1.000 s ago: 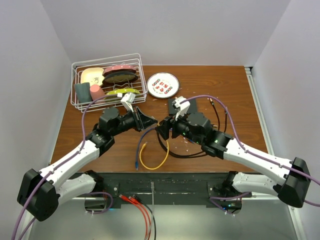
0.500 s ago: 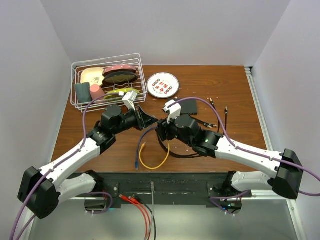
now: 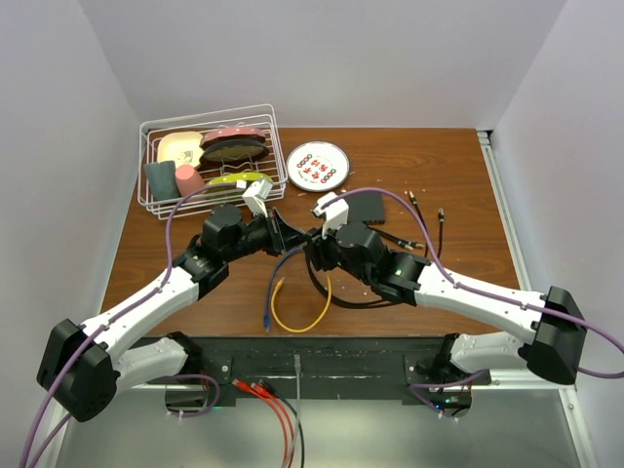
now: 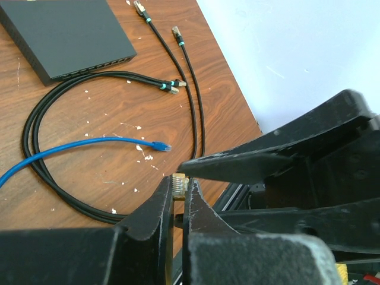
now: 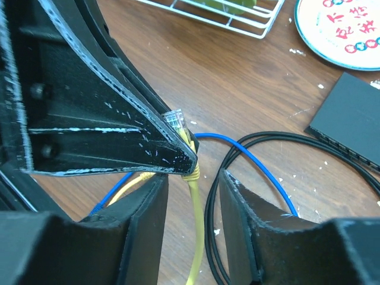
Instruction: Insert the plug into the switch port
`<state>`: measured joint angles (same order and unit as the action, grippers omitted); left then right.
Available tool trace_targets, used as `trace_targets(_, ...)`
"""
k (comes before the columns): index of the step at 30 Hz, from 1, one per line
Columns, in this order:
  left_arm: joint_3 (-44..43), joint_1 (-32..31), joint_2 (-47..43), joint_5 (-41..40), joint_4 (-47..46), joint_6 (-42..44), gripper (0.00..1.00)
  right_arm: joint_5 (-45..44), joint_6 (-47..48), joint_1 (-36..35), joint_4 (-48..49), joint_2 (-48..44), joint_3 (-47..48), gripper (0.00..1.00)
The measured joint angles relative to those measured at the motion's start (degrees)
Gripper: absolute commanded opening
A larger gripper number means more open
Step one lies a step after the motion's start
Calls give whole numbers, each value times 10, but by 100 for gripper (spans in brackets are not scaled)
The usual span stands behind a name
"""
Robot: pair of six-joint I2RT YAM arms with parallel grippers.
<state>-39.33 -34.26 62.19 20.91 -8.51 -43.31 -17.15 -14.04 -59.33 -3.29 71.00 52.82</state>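
My left gripper (image 3: 295,239) is shut on the clear plug (image 4: 179,184) of the yellow cable (image 3: 300,318) and holds it above the table. My right gripper (image 3: 314,250) is open, its jaws (image 5: 193,181) on either side of the yellow cable (image 5: 196,237) just below the plug (image 5: 176,120), not touching it. The flat black switch box (image 3: 362,208) lies on the table behind the right wrist. The left wrist view shows it (image 4: 65,32) with its row of ports (image 4: 95,64) along the near narrow edge. One corner shows in the right wrist view (image 5: 356,127).
A white wire basket (image 3: 210,161) of dishes stands at the back left, with a round plate (image 3: 318,165) beside it. A blue cable (image 4: 89,145) and looped black cables (image 4: 190,89) lie on the wood between the grippers and the box.
My right arm has swung left, and its open gripper now straddles the yellow cable at the left gripper's tip. The left gripper has shifted slightly right, still holding the plug.
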Motion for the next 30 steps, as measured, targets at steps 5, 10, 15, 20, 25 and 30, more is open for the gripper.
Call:
trace_targets(5, 0, 0, 1, 0, 0, 0, 0, 0, 3, 0, -1, 10, 0, 8)
trace_targets(10, -1, 0, 2, -3, -1, 0, 0, -8, 4, -3, -1, 10, 0, 0)
trace_targets(15, -2, 0, 5, -3, -4, 0, 14, -17, 4, -4, -1, 9, 0, 0)
trace_targets(20, -15, -3, 10, -16, 11, 14, 66, -47, -3, -7, -4, 3, -1, 0)
trace_targets(25, -70, -3, 27, -64, 69, 41, 77, -78, -30, 3, -12, 7, 0, 0)
trace_targets(30, -134, -2, 58, -105, 110, 71, 78, -16, -51, 50, -14, 44, -3, 0)
